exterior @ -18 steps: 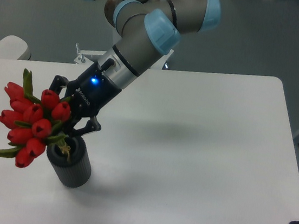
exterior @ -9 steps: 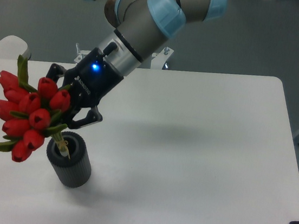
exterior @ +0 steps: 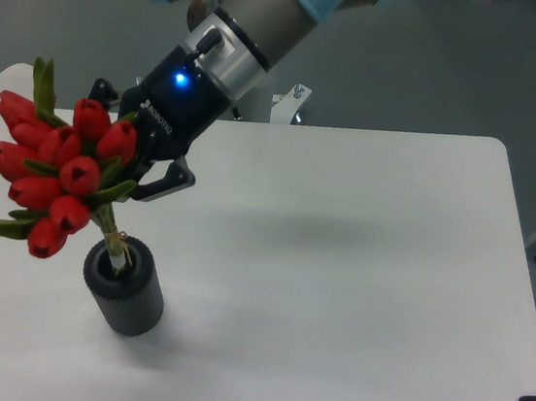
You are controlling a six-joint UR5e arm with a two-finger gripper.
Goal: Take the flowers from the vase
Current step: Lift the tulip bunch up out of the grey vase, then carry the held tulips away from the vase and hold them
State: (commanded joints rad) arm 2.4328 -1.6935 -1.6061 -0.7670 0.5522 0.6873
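Holding the flowers (exterior: 51,172) clenched, the gripper (exterior: 117,192) has them above the vase (exterior: 126,290), stem ends at its mouth; a sideways pull could tip the vase.

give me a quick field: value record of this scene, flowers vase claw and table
flowers: red tulip bunch, tilted to the left, stem ends just at the vase mouth
vase: dark ribbed cylinder, upright near the table's front left
claw: shut on the flowers just below the buds, blue light lit on its body
table: white, rounded corners
task state: flowers raised but not clearly out of the vase
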